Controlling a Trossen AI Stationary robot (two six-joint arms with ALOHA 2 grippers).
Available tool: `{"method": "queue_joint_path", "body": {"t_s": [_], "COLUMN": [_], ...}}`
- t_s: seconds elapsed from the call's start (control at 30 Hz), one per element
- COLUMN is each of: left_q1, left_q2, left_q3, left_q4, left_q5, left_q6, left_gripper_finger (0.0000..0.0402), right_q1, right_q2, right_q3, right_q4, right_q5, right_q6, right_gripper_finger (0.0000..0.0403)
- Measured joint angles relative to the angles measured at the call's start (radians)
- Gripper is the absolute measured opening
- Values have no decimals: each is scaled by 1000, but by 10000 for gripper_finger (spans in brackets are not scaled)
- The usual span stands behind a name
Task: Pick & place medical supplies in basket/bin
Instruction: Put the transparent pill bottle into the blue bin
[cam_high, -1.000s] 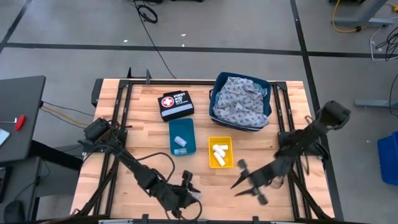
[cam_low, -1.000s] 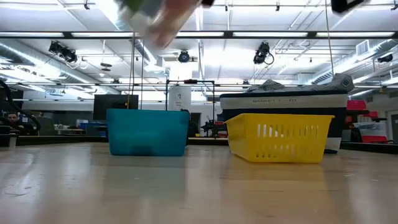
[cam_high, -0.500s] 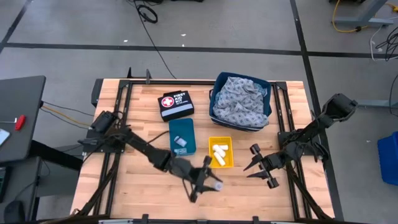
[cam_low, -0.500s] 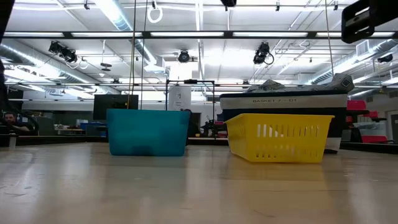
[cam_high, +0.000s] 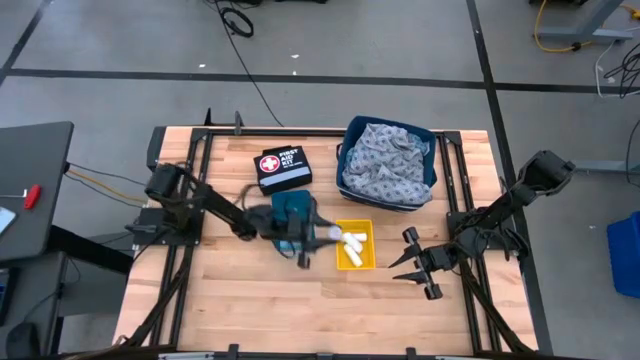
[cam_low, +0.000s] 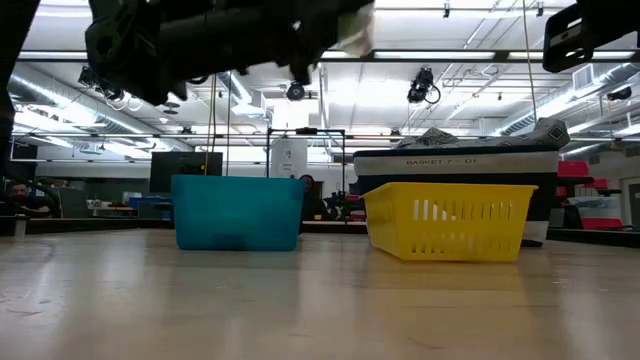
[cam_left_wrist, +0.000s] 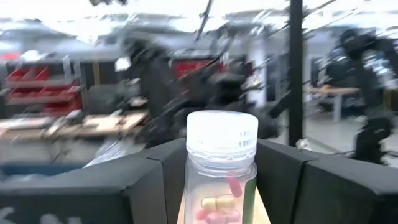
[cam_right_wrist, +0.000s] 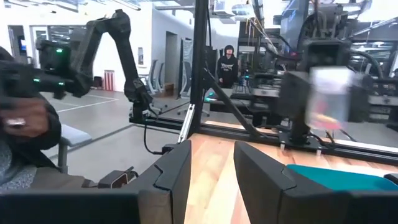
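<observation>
My left gripper (cam_high: 305, 238) hangs between the teal bin (cam_high: 283, 208) and the yellow basket, shut on a clear pill bottle (cam_left_wrist: 221, 186) with a white cap (cam_high: 335, 234) and coloured capsules inside. The right wrist view shows that bottle (cam_right_wrist: 329, 93) blurred. My right gripper (cam_high: 405, 266) is open, above bare table to the right of the yellow basket (cam_high: 366, 258). White gauze rolls (cam_high: 351, 241) lie in that basket. A patterned grey-blue cloth (cam_high: 388, 160) fills the dark blue basket. My left arm covers the teal bin's contents. My left gripper pinches the bottle's clear body (cam_left_wrist: 219, 193) between its two fingers (cam_left_wrist: 149, 186), below the white cap (cam_left_wrist: 222, 134). The cap end sticks out past the fingers, toward the table's right. The bottle is lifted clear, between the teal bin and the yellow basket.
A black first-aid pouch (cam_high: 282, 168) with a red-and-white cross lies at the table's far side, left of the dark blue basket (cam_high: 347, 135). Bare wood (cam_high: 300, 310) spans the near half of the table. People show in the room behind.
My left gripper has carried the bottle from the table's near edge, first rightward, then toward the far side, until it is between the teal bin and the yellow basket. My right gripper has drawn back a little toward the right and far side and then kept still, open.
</observation>
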Motion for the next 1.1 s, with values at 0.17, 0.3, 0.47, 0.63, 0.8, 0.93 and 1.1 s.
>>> {"method": "queue_joint_path", "body": {"t_s": [0.17, 0.3, 0.47, 0.63, 0.8, 0.93, 1.1], "left_q1": [76, 114, 119, 120, 125, 137, 154], "left_q2": [-145, -268, -380, -432, -438, -445, -445], "left_q3": [-139, -230, -319, -358, -358, -358, -357], "left_q4": [-103, -243, -416, -580, -692, -767, -802], "left_q5": [-48, -106, -204, -270, -327, -348, -343], "left_q6": [-10, -15, -73, -169, -203, -248, -280], "left_gripper_finger": [156, 156, 156, 156, 156, 156, 156], "right_q1": [0, 0, 0, 0, 0, 0, 0], "right_q2": [0, 0, 1, 1, 1, 1, 1], "right_q3": [1, 1, 1, 1, 1, 1, 1], "right_q4": [-13, -71, -143, -147, -148, -151, -151], "right_q5": [32, 84, 125, 173, 191, 190, 190], "right_q6": [9, 39, 53, -4, -24, -24, -28], "right_gripper_finger": [128, 128, 128, 128, 128, 128, 128]}}
